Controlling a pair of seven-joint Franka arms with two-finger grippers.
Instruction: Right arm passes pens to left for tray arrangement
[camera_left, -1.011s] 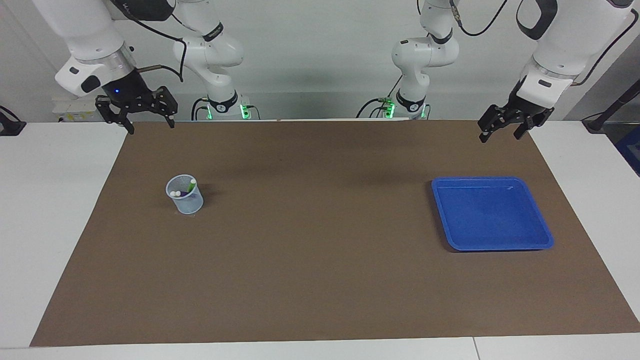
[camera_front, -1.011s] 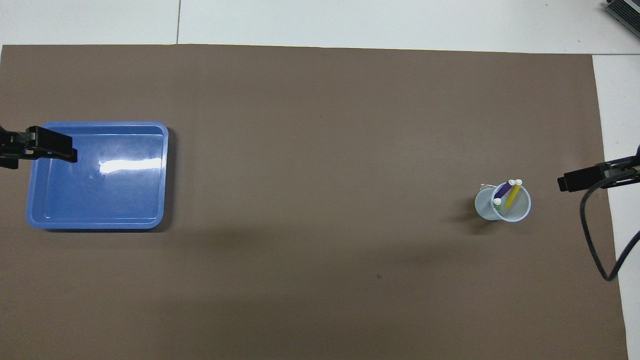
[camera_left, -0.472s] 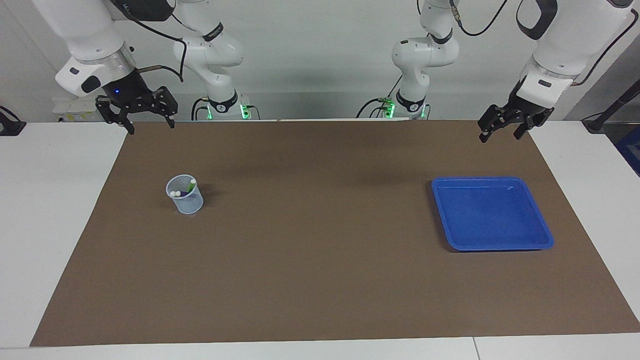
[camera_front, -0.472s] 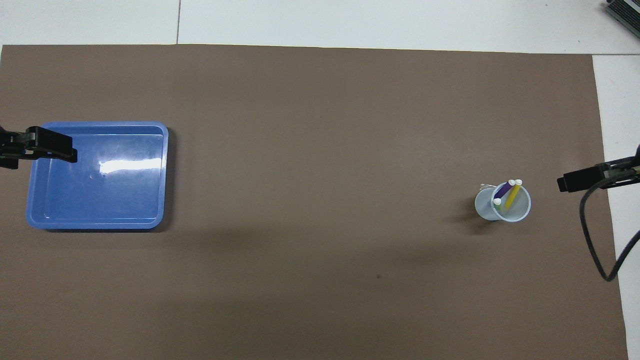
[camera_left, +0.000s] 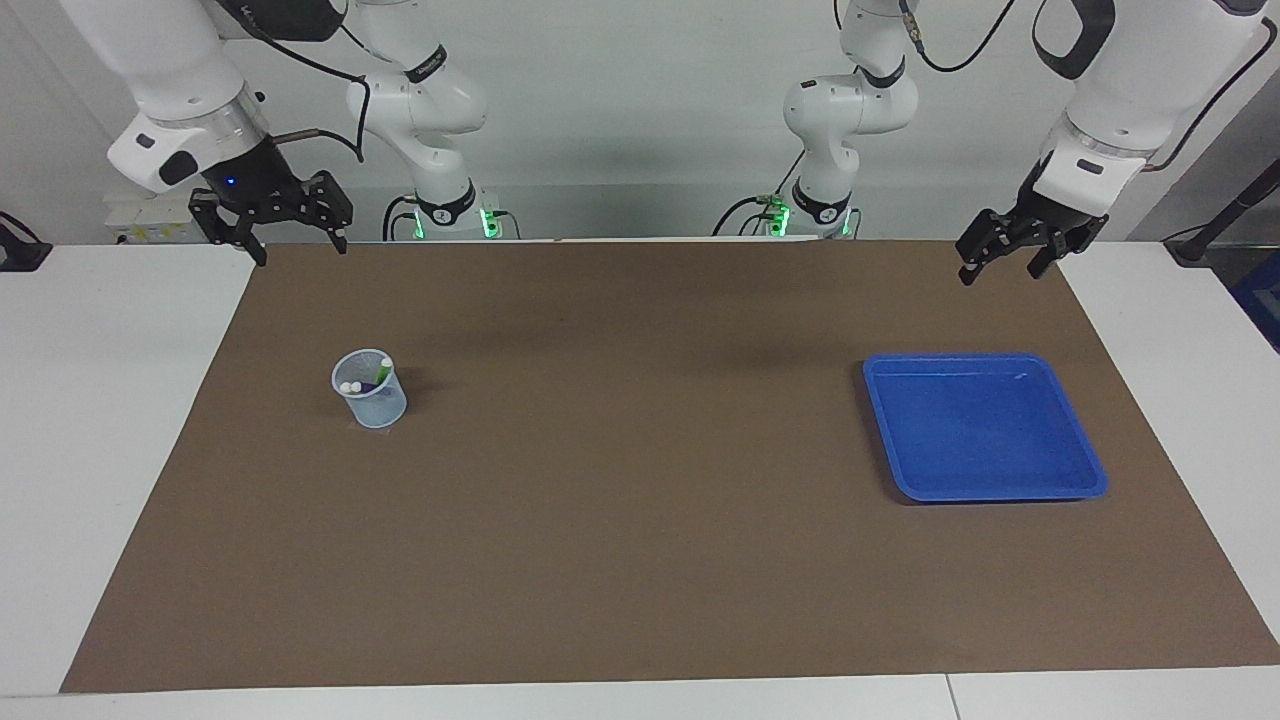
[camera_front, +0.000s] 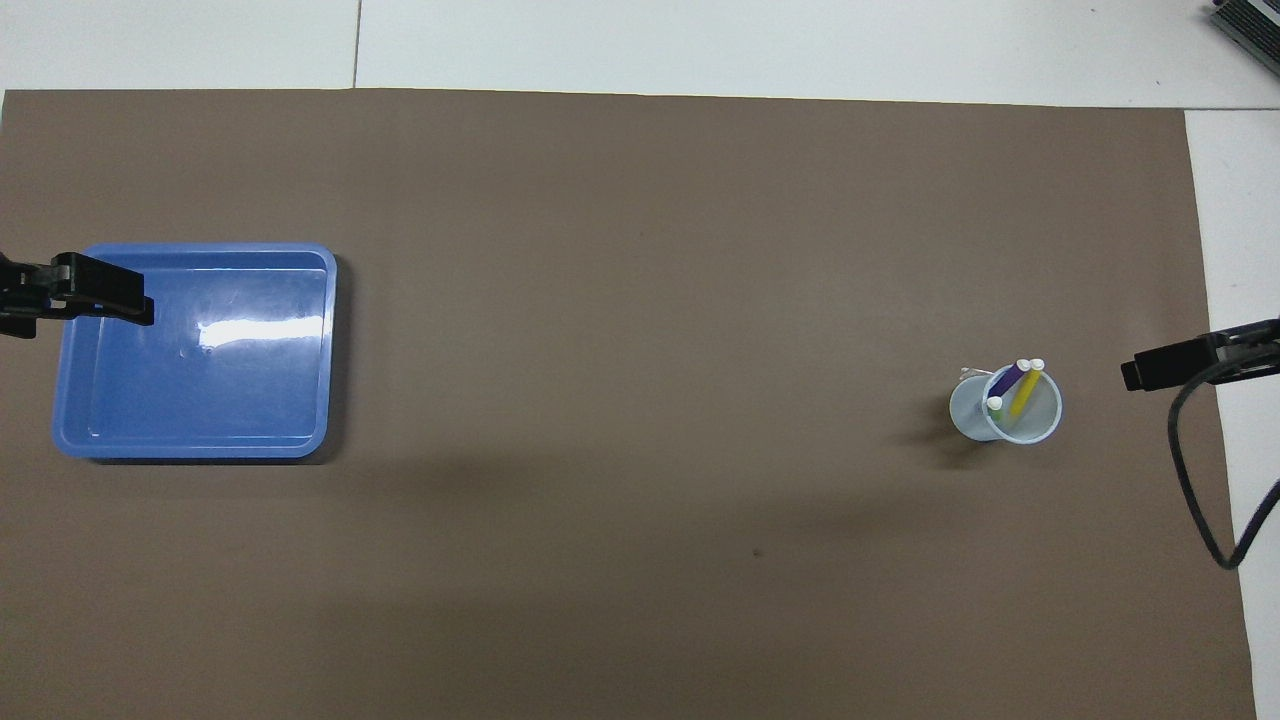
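Three pens, one green, one purple and one yellow, stand whitish ends up in a pale-blue mesh cup toward the right arm's end of the table. The bright-blue tray lies bare toward the left arm's end. My right gripper, with its blue light, hangs open and holds nothing high over the mat near the cup. My left gripper hangs open and holds nothing high over the tray. In the overhead view only one finger of each shows.
A brown mat covers most of the white table. The right arm's black cable loops down by the mat's edge beside the cup. Both arm bases stand at the robots' edge of the table.
My right gripper has drifted slightly toward its own end of the table. The left gripper, the cup with the pens and the tray have not moved.
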